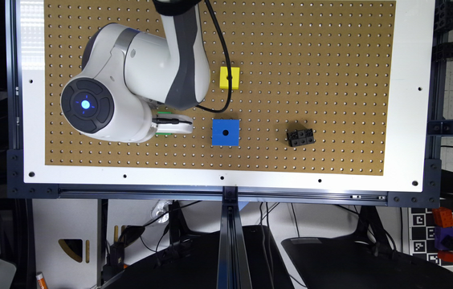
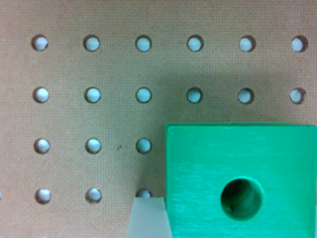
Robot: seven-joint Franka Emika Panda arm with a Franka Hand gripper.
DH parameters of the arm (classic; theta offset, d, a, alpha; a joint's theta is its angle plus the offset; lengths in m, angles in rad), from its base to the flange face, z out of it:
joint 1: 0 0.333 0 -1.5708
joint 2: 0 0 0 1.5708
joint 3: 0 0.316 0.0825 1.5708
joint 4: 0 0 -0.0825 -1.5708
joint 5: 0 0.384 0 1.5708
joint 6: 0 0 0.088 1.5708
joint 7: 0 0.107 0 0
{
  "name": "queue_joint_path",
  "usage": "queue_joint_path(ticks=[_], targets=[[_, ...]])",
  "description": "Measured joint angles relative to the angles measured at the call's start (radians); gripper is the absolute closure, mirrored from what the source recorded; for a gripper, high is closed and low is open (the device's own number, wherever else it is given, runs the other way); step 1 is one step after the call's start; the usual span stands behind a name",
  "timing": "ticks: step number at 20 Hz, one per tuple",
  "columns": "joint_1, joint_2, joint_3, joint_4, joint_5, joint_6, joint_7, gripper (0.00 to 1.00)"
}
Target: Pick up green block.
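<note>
The green block [image 2: 237,168], bright green with a round dark hole in its middle, lies on the brown pegboard [image 2: 99,124]. One pale finger [image 2: 147,218] presses flat against the block's side; the opposite side runs past the frame edge. In the exterior view my gripper [image 1: 173,123] sits on the board's left part, right over the block, and thin green slivers [image 1: 165,112] peek out on either side of it. The jaws look shut on the block.
A blue block [image 1: 225,132] with a hole lies just to the exterior view's right of my gripper. A yellow block [image 1: 229,77] sits farther back, under a black cable [image 1: 226,72]. A small black piece [image 1: 300,137] lies further right. The white frame [image 1: 226,174] borders the pegboard.
</note>
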Motion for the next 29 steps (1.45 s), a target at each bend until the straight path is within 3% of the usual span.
queue_joint_path(ticks=[16, 29], targets=[[0.000, -0.207, 0.000, 0.000, 0.0000, -0.224, 0.000, 1.00], [0.000, -0.269, 0.000, 0.000, 0.0000, -0.274, 0.000, 1.00]])
